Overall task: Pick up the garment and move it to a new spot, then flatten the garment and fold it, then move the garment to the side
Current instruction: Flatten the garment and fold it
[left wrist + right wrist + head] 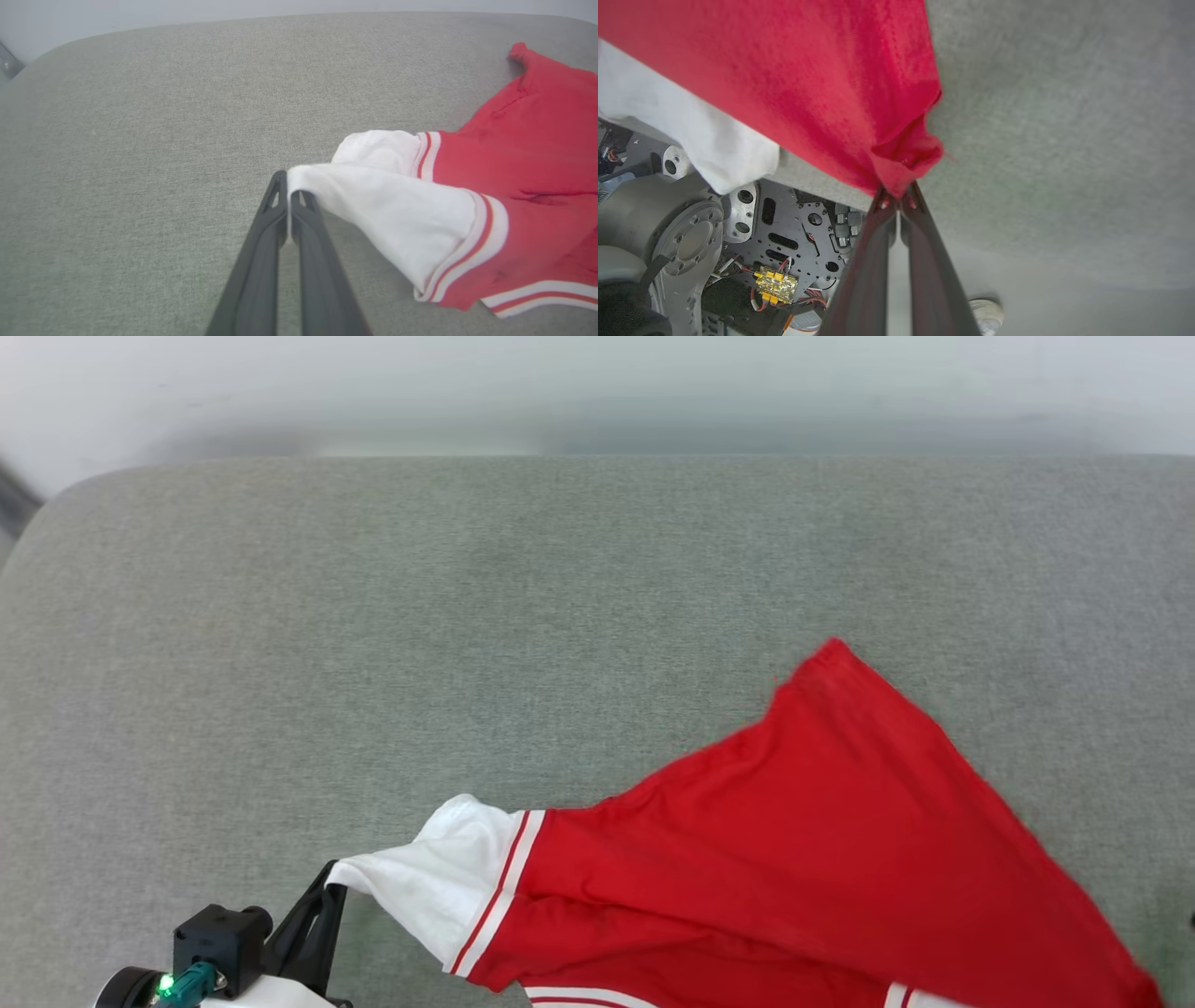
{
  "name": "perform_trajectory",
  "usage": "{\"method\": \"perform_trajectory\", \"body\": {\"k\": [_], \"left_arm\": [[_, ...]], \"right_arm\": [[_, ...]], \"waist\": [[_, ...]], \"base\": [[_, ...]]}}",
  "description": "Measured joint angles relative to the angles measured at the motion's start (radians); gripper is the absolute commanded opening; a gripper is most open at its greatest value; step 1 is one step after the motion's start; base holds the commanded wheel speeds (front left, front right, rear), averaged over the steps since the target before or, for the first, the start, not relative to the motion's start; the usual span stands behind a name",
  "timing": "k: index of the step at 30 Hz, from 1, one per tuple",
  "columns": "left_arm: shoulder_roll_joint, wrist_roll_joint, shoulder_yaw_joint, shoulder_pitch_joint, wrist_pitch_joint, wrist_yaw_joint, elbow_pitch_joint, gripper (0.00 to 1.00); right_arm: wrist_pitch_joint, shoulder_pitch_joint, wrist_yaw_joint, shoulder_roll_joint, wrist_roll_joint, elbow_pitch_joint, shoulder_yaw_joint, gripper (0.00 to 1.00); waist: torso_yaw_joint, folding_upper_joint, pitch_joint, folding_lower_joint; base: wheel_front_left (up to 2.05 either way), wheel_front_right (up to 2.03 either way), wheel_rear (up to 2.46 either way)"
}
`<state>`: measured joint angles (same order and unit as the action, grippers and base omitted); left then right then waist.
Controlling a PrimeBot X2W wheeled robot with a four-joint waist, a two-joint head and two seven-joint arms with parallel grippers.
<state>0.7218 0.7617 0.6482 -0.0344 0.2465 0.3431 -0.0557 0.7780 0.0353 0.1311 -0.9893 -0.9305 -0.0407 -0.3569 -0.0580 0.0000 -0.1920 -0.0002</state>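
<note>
Evidently, the shirt is clamped by left jaws at a sleeve tip, by right jaws at a red corner; either thin pinch could be lost under tension.

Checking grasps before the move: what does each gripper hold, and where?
Left gripper pinches the garment by a white sleeve edge; right gripper pinches a bunched red corner of it.
</note>
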Motion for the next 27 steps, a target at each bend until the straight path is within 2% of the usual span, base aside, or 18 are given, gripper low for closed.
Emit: {"method": "perform_trajectory", "body": {"k": [6, 8, 12, 16, 19, 23, 27], "left_arm": [[-0.001, 0.001, -0.002, 0.003, 0.001, -0.001, 0.004, 0.00], [-0.001, 0.001, -0.002, 0.003, 0.003, -0.001, 0.006, 0.00], [0.000, 0.001, 0.000, 0.003, 0.002, -0.004, 0.008, 0.00], [-0.001, -0.003, 0.006, -0.009, -0.001, -0.006, 0.003, 0.00], [-0.007, -0.012, 0.010, -0.031, -0.005, -0.008, -0.001, 0.00], [-0.016, -0.027, 0.019, -0.066, -0.007, -0.017, -0.002, 0.00], [-0.032, -0.038, 0.024, -0.103, -0.011, -0.027, 0.003, 0.00]], "right_arm": [[-0.050, 0.089, 0.000, 0.076, 0.025, -0.028, 0.051, 0.00], [-0.060, 0.087, 0.000, 0.087, 0.038, -0.028, 0.088, 1.00], [-0.062, 0.046, 0.000, 0.084, 0.047, 0.030, 0.162, 1.00], [-0.049, -0.049, 0.000, 0.071, 0.047, 0.115, 0.259, 1.00], [-0.004, -0.144, 0.000, 0.050, 0.053, 0.178, 0.294, 1.00], [0.087, -0.297, 0.000, 0.031, 0.077, 0.234, 0.268, 1.00], [0.195, -0.470, 0.000, 0.042, 0.117, 0.241, 0.165, 1.00]], "waist": [[0.022, 0.0000, -0.010, 0.0001], [0.027, 0.0000, -0.009, 0.0001], [0.029, 0.0000, -0.005, 0.0000], [0.021, 0.0000, -0.016, 0.0001], [0.011, 0.0000, -0.035, 0.0002], [-0.010, 0.0000, -0.066, 0.0002], [-0.035, 0.0000, -0.104, 0.0003]], "base": [[0.00, 0.00, 0.00], [0.00, 0.00, 0.00], [0.00, 0.00, 0.00], [0.00, 0.00, 0.00], [0.00, 0.00, 0.00], [0.00, 0.00, 0.00], [0.00, 0.00, 0.00]]}}
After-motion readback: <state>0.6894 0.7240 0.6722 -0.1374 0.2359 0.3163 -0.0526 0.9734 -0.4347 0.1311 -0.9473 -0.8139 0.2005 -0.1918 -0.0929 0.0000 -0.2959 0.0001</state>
